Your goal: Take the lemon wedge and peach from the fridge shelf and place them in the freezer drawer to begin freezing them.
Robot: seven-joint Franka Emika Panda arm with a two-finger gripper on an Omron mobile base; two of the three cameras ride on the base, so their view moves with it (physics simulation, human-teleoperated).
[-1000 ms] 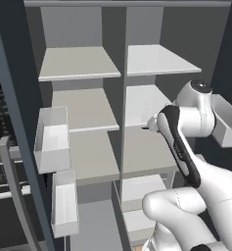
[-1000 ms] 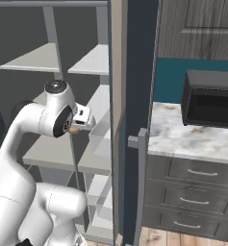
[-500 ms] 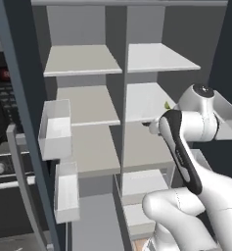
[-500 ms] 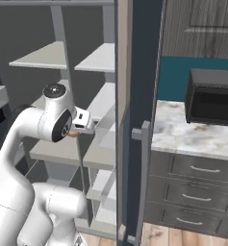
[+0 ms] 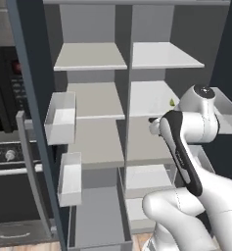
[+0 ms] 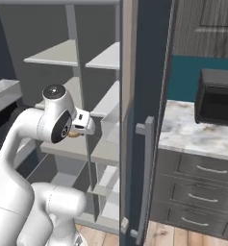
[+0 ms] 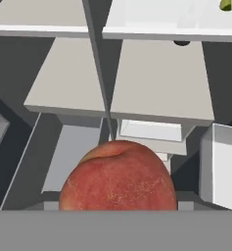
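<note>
My gripper point(image 6: 80, 131) is shut on the peach point(image 7: 118, 176), a round red-orange fruit that looms large at the bottom of the hand view and peeks out orange under the hand point(image 6: 74, 135). The hand point(image 5: 154, 127) hangs in front of the fridge's right column at mid height. The lemon wedge point(image 5: 172, 102), tiny and yellow-green, lies on the off-white fridge shelf point(image 5: 149, 95) just behind the arm, and also shows at the top right of the hand view point(image 7: 226, 5). Below, the grey freezer drawer point(image 5: 95, 215) stands pulled open point(image 7: 68, 152).
Two white door bins point(image 5: 61, 117) point(image 5: 70, 177) hang on the open left door. A small black blob point(image 7: 181, 43) sits on a lower shelf. The right fridge door's edge with its handle point(image 6: 145, 144) stands close. An oven point(image 5: 2, 98) is at left, a microwave point(image 6: 216, 98) at right.
The whole picture has shifted, so the base has moved; the open freezer drawer and the oven have come into view. The gripper keeps the peach.
</note>
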